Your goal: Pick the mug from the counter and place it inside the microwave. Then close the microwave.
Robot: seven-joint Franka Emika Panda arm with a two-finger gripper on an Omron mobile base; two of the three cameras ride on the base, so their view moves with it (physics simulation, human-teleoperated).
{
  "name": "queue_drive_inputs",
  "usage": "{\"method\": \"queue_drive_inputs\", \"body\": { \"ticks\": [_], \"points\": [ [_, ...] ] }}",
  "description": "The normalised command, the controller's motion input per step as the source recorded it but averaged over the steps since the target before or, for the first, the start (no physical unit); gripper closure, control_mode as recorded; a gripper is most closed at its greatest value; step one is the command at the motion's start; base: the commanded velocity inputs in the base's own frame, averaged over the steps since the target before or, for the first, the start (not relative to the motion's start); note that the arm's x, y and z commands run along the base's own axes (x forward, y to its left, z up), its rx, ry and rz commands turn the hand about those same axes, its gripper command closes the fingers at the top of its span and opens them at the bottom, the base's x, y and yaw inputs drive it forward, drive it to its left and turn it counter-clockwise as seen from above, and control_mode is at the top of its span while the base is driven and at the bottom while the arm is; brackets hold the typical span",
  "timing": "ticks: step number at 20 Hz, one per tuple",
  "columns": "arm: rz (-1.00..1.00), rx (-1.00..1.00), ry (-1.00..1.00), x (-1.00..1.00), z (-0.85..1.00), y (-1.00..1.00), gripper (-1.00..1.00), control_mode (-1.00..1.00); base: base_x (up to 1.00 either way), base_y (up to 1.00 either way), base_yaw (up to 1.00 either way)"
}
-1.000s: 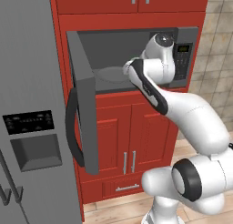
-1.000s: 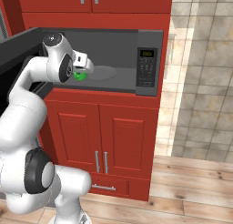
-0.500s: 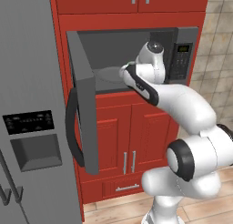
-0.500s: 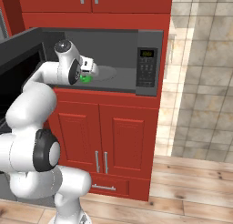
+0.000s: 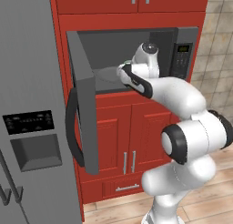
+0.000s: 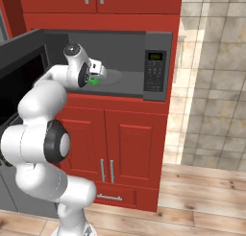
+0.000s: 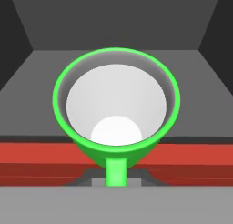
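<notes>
The green mug hangs in front of the open microwave, its pale inside facing the hand camera and its handle pointing toward the hand. My gripper is shut on the mug, just above the front lip of the grey cavity floor. In the left base view my hand reaches into the opening from the right. The microwave's door stands swung out to the left, its black handle toward me. The button panel is on the right. The counter is out of view.
A tall grey fridge stands just left of the open door. Red cabinet doors lie below the microwave and more above. A tiled wall and wooden floor are to the right.
My hand has carried the mug a little further toward the cavity opening, and the elbow has swung higher. The grip on the mug is the same.
</notes>
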Motion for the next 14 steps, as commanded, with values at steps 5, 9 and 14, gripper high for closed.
{"method": "queue_drive_inputs", "body": {
  "ticks": [5,9,14],
  "points": [
    [0.0,0.0,0.0,0.51,-0.01,0.01,1.0,-1.0,0.0,0.0,0.0],
    [0.0,0.0,0.0,0.39,0.0,0.03,1.0,-1.0,0.0,0.0,0.0],
    [0.0,0.0,0.0,0.24,-0.01,0.0,1.0,-1.0,0.0,0.0,0.0]
  ]
}}
